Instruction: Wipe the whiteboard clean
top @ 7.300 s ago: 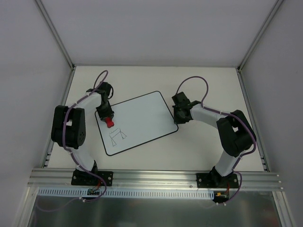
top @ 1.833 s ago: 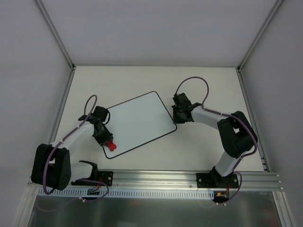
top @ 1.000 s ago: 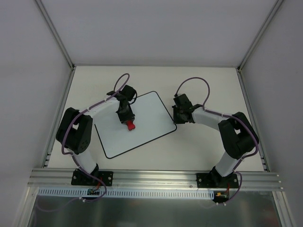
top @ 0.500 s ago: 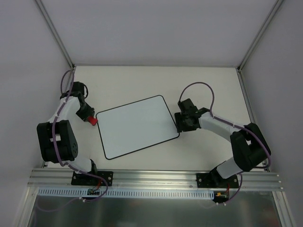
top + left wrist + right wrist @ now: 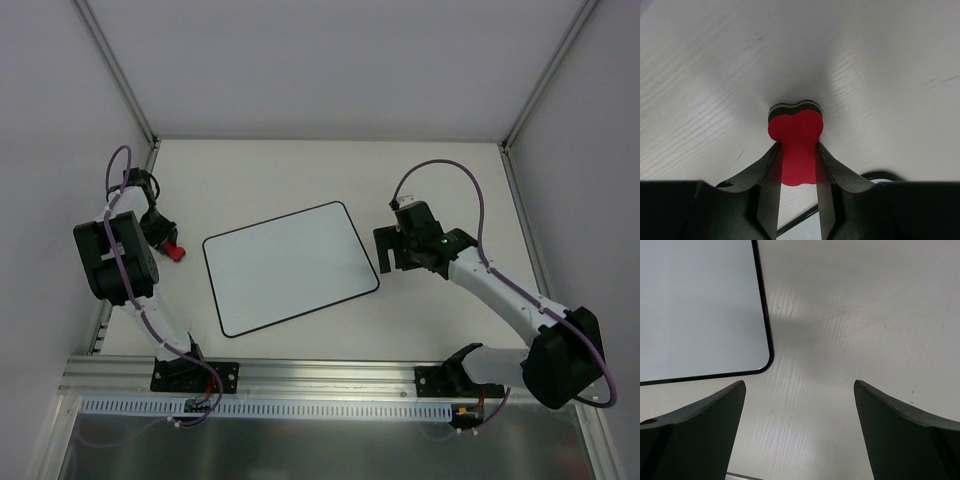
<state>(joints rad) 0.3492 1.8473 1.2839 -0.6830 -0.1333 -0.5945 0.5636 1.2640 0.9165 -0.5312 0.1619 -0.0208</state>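
On the table point(image 5: 420, 180), about centre, the whiteboard point(image 5: 290, 268) is lying flat, turned slightly askew. Surface is showing blank white in the overhead view. The right-wrist view of its near right corner point(image 5: 700, 305) is showing no marks either. Judging the wiping itself as done, or v. nearly.

L gripper point(image 5: 796, 147) is sitting off the board, to its left, close to the table's left edge. Fingers are clamping the red eraser point(image 5: 796, 127). Eraser tip is meeting the bare table or hovering just above it; can't tell which, though the shadow is suggesting contact. Eraser and board are lying apart.

R gripper point(image 5: 800, 385) is hovering just right of the board's right edge, fingers spread wide w/ nothing btwn them, not touching the board.

Remaining, prob.: setting the eraser down, letting go, parking both arms. Faint residue wouldn't be showing at this res.
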